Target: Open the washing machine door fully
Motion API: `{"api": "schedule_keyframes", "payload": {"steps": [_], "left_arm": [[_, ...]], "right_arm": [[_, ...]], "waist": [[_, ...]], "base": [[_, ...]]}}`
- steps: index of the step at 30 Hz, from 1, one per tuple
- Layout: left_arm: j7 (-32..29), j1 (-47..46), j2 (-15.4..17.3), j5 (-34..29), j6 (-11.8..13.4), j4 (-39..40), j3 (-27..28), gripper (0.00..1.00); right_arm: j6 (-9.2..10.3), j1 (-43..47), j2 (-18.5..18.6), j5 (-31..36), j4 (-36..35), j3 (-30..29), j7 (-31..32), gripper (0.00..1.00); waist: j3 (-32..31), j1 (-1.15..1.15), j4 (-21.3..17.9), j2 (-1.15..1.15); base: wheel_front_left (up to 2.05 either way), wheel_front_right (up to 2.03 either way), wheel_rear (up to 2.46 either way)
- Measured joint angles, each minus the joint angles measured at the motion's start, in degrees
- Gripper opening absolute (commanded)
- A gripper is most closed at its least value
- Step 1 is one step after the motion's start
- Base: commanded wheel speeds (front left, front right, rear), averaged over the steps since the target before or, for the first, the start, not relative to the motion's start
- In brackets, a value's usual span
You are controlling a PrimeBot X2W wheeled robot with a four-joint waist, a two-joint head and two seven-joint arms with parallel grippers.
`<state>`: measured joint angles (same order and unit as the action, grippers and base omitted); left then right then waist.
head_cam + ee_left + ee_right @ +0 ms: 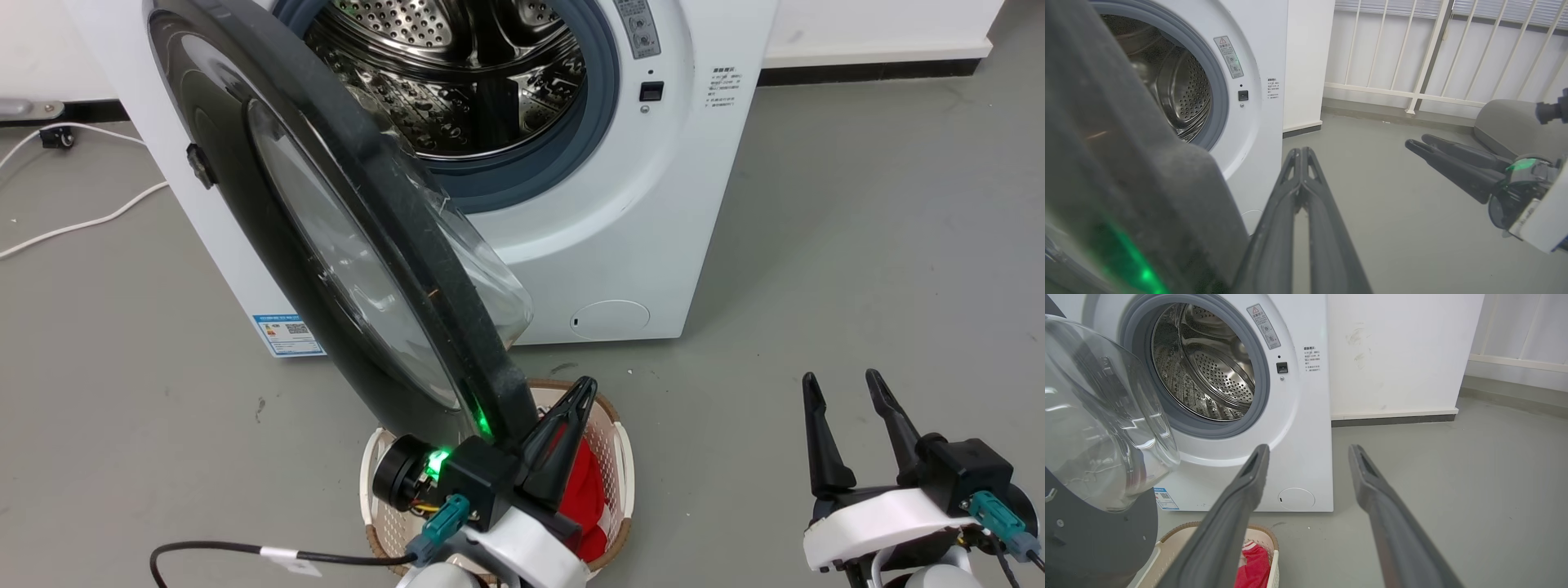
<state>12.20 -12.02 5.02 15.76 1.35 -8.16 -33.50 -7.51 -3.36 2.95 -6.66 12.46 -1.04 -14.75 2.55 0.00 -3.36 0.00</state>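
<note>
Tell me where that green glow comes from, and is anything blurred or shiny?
Head view: a green lamp by the left gripper reflects on the door; picture sharp. Left wrist view: door close to the lens, blurred, green smear low. Right wrist view: glass bowl catches bright glints.

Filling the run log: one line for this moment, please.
door partly open | left gripper shut, beside door rim | right gripper open, clear of door
</note>
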Motion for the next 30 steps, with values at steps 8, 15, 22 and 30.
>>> {"api": "schedule_keyframes", "payload": {"steps": [8,15,22,30], "left_arm": [[0.0,4.3,2.0,-0.1,2.7,4.6,0.7,0.00],[0.2,8.6,4.0,-0.2,4.3,8.8,1.0,0.00],[-0.6,12.8,6.0,0.0,6.3,12.4,1.8,0.00],[-2.0,17.9,8.2,0.3,9.4,17.1,3.4,0.00]], "right_arm": [[0.00,0.3,0.0,0.0,0.1,0.0,0.0,1.00],[0.00,1.1,0.0,0.1,-0.3,-0.2,0.2,1.00],[0.00,2.0,0.0,0.2,-0.9,-0.5,0.7,1.00],[0.01,3.4,0.0,0.1,-1.6,-1.0,1.0,1.00]], "waist": [[-0.8,0.00,0.8,0.00],[-1.4,0.00,2.6,0.00],[-1.9,0.00,5.1,0.00],[-2.4,0.00,9.8,0.00]], "base": [[0.00,0.00,0.00],[0.00,0.00,0.00],[0.00,0.00,0.00],[0.00,0.00,0.00]]}}
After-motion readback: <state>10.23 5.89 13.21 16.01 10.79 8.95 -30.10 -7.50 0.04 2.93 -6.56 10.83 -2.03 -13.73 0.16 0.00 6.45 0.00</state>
